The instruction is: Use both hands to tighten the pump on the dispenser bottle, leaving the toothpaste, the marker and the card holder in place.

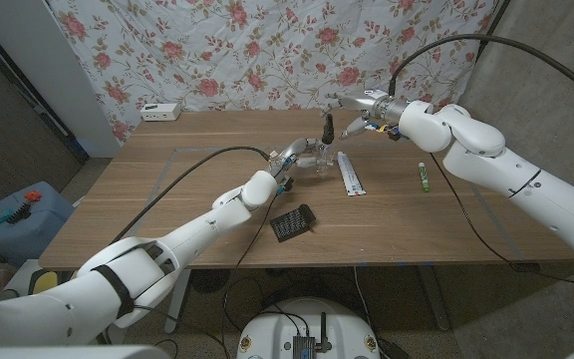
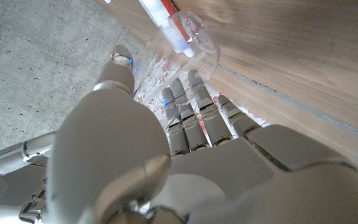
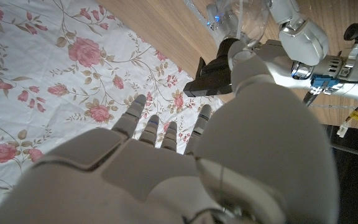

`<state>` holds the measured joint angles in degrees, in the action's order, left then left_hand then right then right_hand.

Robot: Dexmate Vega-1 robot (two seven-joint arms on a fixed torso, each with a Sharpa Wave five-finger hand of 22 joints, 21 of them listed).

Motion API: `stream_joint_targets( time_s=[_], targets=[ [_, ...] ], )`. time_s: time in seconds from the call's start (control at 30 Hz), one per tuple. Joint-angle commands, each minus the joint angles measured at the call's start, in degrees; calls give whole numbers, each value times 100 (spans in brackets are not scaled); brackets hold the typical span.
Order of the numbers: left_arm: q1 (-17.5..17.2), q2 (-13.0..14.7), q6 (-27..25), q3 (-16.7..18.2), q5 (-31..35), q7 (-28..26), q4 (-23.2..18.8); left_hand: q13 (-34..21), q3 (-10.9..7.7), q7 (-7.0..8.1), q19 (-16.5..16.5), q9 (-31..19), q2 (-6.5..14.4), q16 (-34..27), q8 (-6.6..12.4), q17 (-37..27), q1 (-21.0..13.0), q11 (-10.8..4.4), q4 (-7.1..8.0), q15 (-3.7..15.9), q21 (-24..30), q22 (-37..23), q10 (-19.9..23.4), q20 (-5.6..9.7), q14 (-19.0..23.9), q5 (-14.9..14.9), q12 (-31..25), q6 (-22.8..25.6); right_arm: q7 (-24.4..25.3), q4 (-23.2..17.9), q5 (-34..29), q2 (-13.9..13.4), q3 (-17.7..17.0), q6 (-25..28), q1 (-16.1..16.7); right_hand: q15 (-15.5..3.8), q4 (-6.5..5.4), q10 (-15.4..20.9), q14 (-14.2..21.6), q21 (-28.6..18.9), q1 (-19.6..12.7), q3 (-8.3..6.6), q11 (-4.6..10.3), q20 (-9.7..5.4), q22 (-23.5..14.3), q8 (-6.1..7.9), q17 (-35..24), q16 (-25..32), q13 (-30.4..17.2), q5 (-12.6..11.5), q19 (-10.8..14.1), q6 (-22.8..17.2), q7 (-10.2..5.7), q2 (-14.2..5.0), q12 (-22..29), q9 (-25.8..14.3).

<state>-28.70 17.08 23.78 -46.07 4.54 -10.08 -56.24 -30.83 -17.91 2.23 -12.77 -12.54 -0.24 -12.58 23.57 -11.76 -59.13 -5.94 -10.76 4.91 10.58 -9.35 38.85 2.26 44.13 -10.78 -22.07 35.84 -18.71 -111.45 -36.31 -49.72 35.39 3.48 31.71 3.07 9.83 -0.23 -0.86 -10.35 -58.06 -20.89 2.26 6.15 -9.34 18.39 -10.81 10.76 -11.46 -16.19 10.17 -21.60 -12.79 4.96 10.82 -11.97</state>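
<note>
Sitting nearest on the wooden table (image 1: 167, 209) is the black card holder (image 1: 292, 222). Beyond it, the left hand (image 1: 289, 160) grips the clear dispenser bottle (image 1: 319, 160) mid-table, toothpaste (image 1: 350, 175) just beside. Right hand (image 1: 359, 108) is open beside the black pump (image 1: 327, 129) on top. Green marker (image 1: 423, 178) lies well right.

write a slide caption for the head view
Left hand holds the clear dispenser bottle while right hand is open beside its black pump.
</note>
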Motion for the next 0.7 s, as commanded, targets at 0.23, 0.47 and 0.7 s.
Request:
stream_joint_targets(
  time_s=[0.23, 0.47, 0.7],
  targets=[
    [332, -268, 332, -128, -60, 87, 714, -29, -267, 156, 16, 7, 636, -27, 27, -19, 326, -236, 208, 500, -8, -10, 283, 453, 43, -36, -11, 864, -292, 249, -79, 201, 163, -24, -262, -1, -78, -21, -47, -19, 32, -5, -1, -33, -20, -41, -28, 23, -10, -28, 4, -76, 3, -10, 6, -14],
    [330, -259, 299, -147, -67, 103, 685, -35, -268, 171, 15, 6, 638, -26, 26, -18, 329, -240, 209, 498, -8, -10, 293, 452, 43, -35, -8, 860, -378, 264, -116, 228, 206, 91, -312, 8, -101, -37, -68, -25, 59, 7, -32, -32, -21, -49, -32, 23, -10, -31, 18, -86, 4, -15, 7, -12],
    [303, -216, 236, -149, -63, 113, 575, -40, -266, 160, 14, 6, 633, -24, 28, -20, 332, -247, 208, 506, -7, -11, 278, 453, 35, -34, 6, 864, -490, 215, -136, 238, 228, 269, -320, 36, -136, -68, -95, -29, 112, 31, -108, -45, -22, -68, -40, 26, -10, -34, 26, -87, 7, -16, 7, -8]
  ],
)
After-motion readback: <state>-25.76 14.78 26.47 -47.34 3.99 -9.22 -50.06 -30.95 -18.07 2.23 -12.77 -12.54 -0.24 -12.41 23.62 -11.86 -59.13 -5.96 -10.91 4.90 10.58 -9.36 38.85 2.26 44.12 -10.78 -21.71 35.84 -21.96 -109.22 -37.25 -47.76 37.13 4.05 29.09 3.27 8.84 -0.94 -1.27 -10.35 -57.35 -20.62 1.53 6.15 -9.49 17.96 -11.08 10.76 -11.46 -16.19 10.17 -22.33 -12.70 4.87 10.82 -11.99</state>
